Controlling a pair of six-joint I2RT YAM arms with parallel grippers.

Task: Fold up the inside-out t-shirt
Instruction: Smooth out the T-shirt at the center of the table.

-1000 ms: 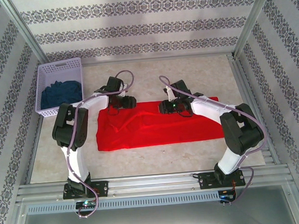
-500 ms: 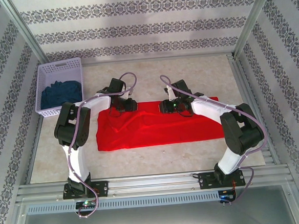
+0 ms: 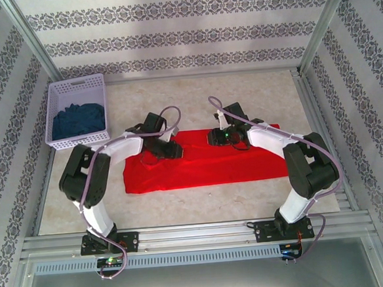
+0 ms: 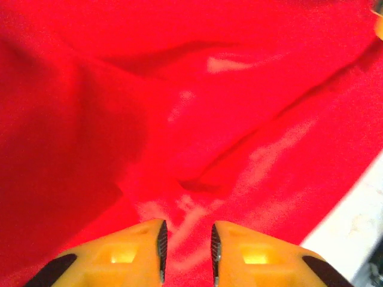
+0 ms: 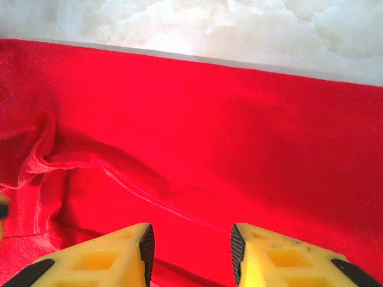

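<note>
Red cloth takes up the middle of the table [image 3: 194, 94]: the shirt [image 3: 206, 165] lies as a long band running left to right, mostly flat, with its left end rumpled and bunched up. Its far edge is straight, and pale marbled tabletop shows just beyond it.

Both arms reach in from the near edge and bend down over the far half of the shirt. The left gripper [image 3: 169, 150] is moving just above the rumpled left part. From its wrist camera, the yellow fingers [image 4: 137, 251] stand close together with red cloth in the narrow gap between them, and deep creases in the fabric run in towards the tips. It looks part open, not gripping the shirt. A strip of bare table shows at the lower right of that view.

The right gripper [image 3: 214, 138] sits near the shirt's far edge, about midway along, well apart from the left one. Its fingers [image 5: 281, 257] stand wider, with red cloth between and beneath them and a seam line crossing just ahead. They are not holding anything.

A white lattice basket [image 3: 51, 114] stands at the far left corner, off the shirt, with a blue cloth [image 3: 78, 120] heaped inside.
</note>
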